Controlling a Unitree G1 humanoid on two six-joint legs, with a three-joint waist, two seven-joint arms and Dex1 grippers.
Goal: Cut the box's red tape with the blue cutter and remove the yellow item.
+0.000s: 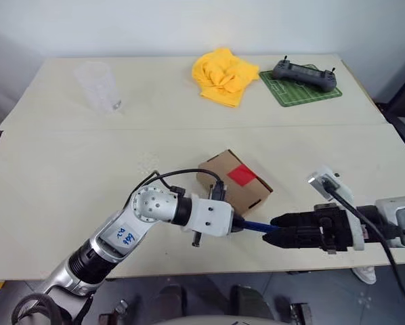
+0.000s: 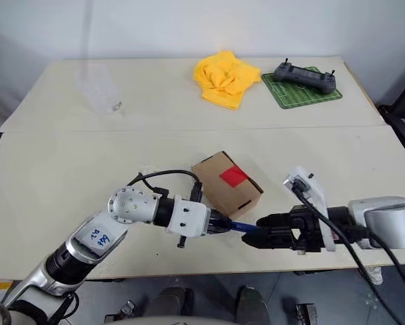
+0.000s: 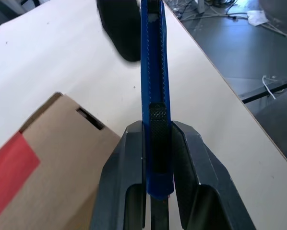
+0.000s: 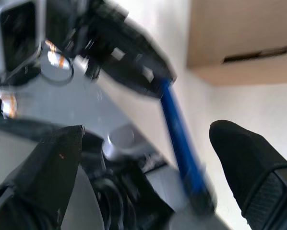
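The box (image 1: 233, 183), a small brown carton, lies closed on the table near its front edge, with the red tape (image 1: 242, 175) on its top face. Just in front of it my left gripper (image 1: 238, 222) is shut on the blue cutter (image 1: 253, 225), which points right towards my right gripper (image 1: 275, 230). In the left wrist view both fingers clamp the cutter (image 3: 154, 81) beside the box (image 3: 52, 158). In the right wrist view the fingers (image 4: 239, 153) stand wide open, with the cutter's free end (image 4: 182, 143) between them and untouched. The yellow item is hidden.
At the back of the table lie a crumpled yellow cloth (image 1: 223, 74) and a black controller (image 1: 304, 73) on a green mat (image 1: 290, 93). A clear plastic cup (image 1: 99, 84) stands at the back left. The table's front edge runs just below both grippers.
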